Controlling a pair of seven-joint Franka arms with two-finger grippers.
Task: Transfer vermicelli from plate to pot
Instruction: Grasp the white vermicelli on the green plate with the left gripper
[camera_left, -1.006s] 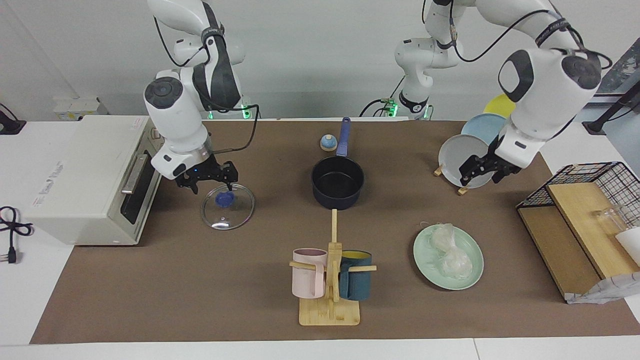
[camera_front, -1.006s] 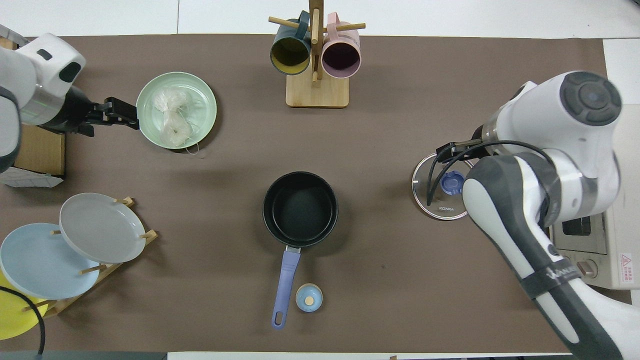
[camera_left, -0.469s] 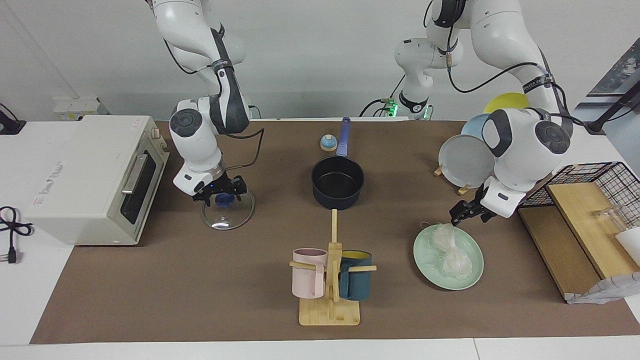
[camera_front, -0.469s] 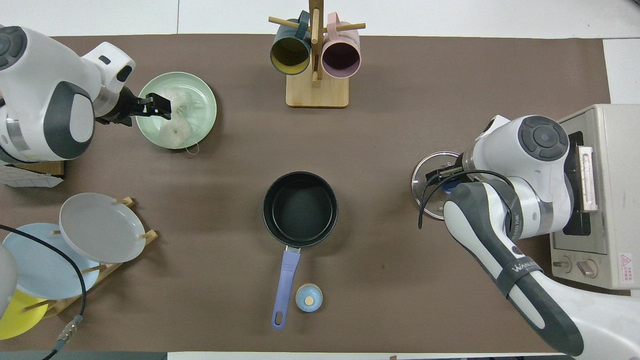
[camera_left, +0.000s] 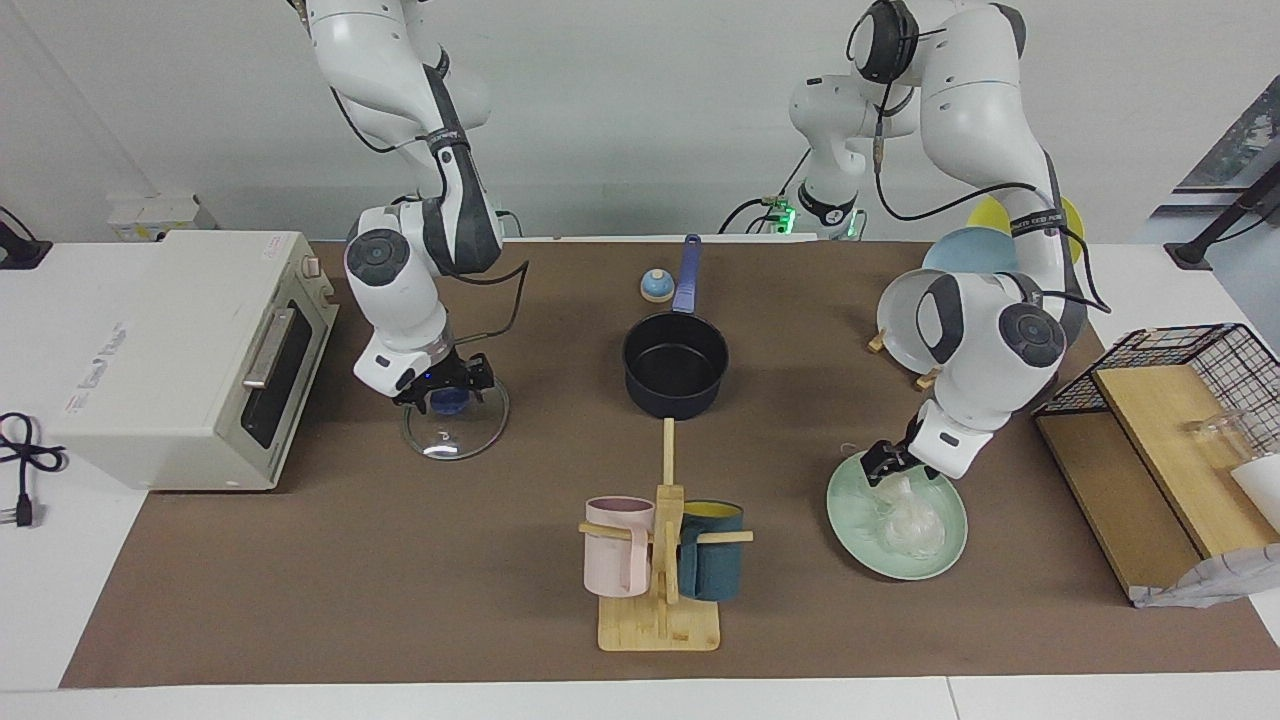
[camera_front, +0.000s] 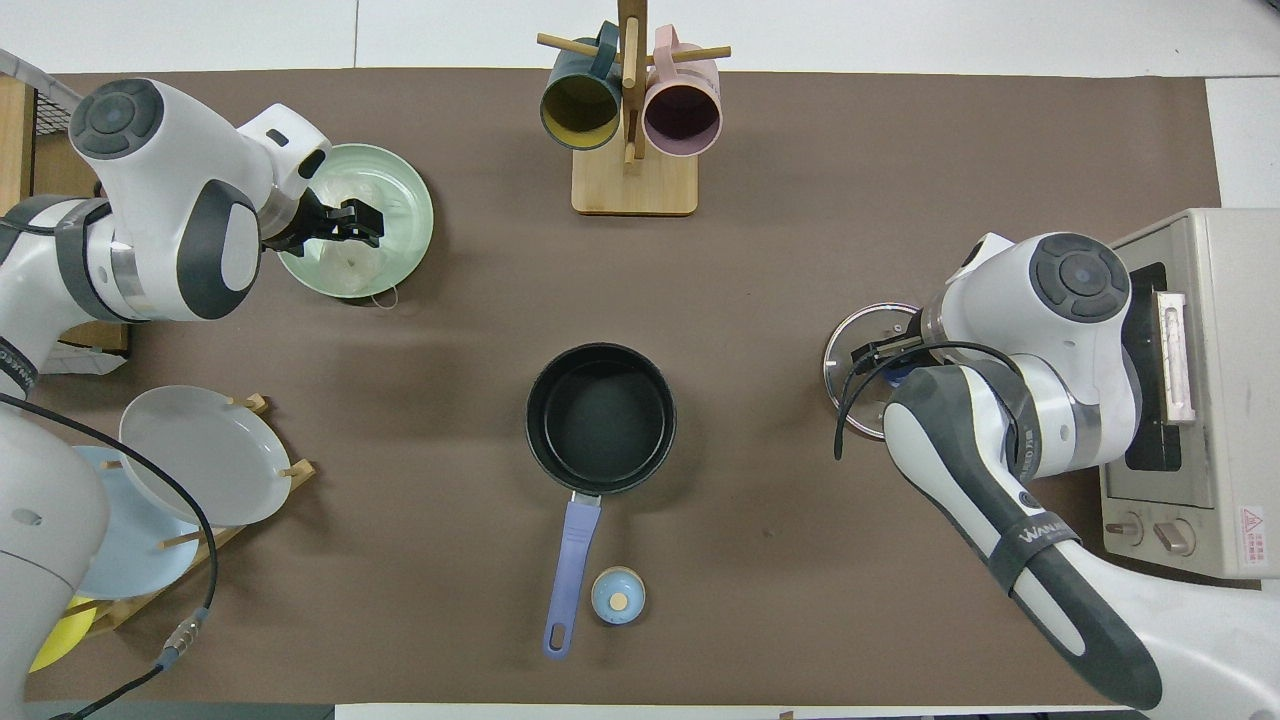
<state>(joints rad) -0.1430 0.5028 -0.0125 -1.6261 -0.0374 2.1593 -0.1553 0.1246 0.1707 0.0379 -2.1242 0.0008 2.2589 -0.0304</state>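
Note:
The pale green plate (camera_left: 842, 512) (camera_front: 408, 215) lies toward the left arm's end of the table. One wispy white nest of vermicelli (camera_left: 908, 525) (camera_front: 348, 266) shows on it. My left gripper (camera_left: 884, 468) (camera_front: 352, 218) is open, down over the plate's side nearer the robots, and covers the other nest there. I cannot tell whether it touches it. The dark pot (camera_left: 675, 365) (camera_front: 600, 418) with its blue handle (camera_left: 687, 272) stands mid-table with nothing in it. My right gripper (camera_left: 445, 385) is open and sits low astride the blue knob of a glass lid (camera_left: 455, 432) (camera_front: 848, 352).
A toaster oven (camera_left: 180, 350) stands at the right arm's end. A mug rack (camera_left: 660, 560) with a pink and a teal mug stands farther out than the pot. A plate rack (camera_left: 915, 320), a wire basket (camera_left: 1180, 370) and a small blue cap (camera_left: 657, 287) are also here.
My left gripper came down to the green plate. My right gripper sank onto the lid's knob, and its fingers have drawn in a little.

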